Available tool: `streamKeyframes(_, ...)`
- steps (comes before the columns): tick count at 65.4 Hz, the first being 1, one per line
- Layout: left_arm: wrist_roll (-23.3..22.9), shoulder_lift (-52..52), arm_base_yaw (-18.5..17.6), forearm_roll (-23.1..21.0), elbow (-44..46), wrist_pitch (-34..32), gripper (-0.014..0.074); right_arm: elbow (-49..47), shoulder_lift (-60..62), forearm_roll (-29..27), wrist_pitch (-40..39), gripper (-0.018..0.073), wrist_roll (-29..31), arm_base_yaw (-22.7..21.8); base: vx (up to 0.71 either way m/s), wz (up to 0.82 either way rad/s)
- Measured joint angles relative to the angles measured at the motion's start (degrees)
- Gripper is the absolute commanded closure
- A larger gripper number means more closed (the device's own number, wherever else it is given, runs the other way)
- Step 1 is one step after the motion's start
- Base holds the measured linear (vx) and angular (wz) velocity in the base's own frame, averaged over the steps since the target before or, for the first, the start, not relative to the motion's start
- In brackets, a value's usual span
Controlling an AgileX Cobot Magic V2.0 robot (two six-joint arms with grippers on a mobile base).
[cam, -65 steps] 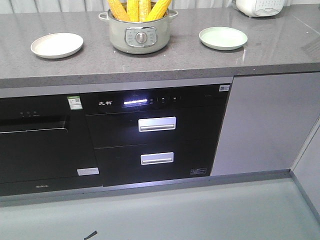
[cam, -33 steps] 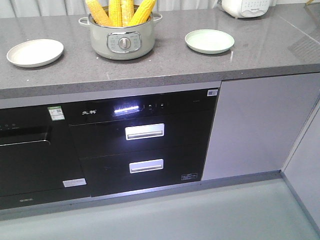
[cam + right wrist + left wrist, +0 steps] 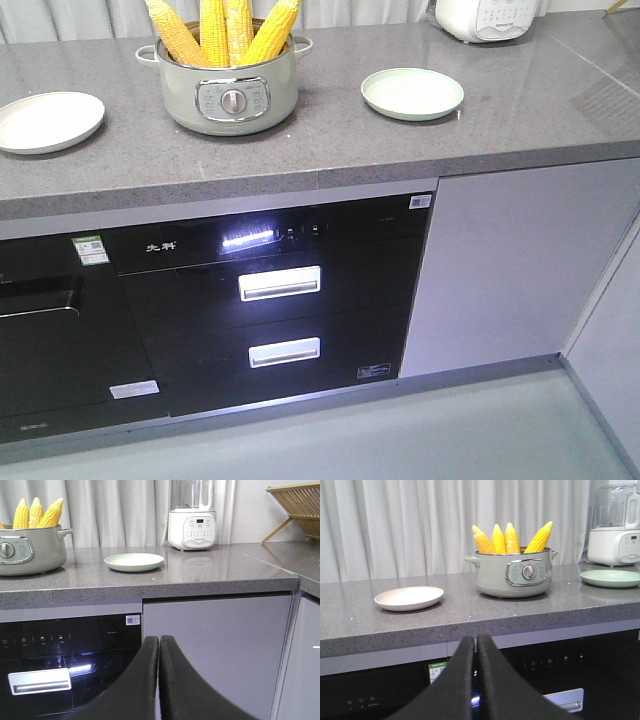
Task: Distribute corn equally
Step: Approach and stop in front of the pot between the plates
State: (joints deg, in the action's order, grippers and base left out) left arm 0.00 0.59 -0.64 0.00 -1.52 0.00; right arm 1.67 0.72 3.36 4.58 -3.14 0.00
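A white plate (image 3: pixel 45 122) sits left of the pot (image 3: pixel 232 100). The corn (image 3: pixel 222 28), four cobs, stands inside it, and a green plate (image 3: pixel 412 94) lies to its right. The left gripper (image 3: pixel 475 641) and right gripper (image 3: pixel 159 640) are closed and empty, about level with the pot. Lifting one cob may drag a leaning neighbour out.

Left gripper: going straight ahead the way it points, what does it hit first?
Probably the left side of the pot, or past it the curtain behind; the left gripper points about level, above the top surface, though depth is unclear.
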Motion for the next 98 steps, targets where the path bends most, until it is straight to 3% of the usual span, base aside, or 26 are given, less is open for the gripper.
streamKeyframes(98, 0.0, 0.0, 0.0, 0.0, 0.0, 0.0, 0.0603, 0.0, 0.0, 0.0, 0.0, 0.057, 0.0, 0.0, 0.13, 0.05)
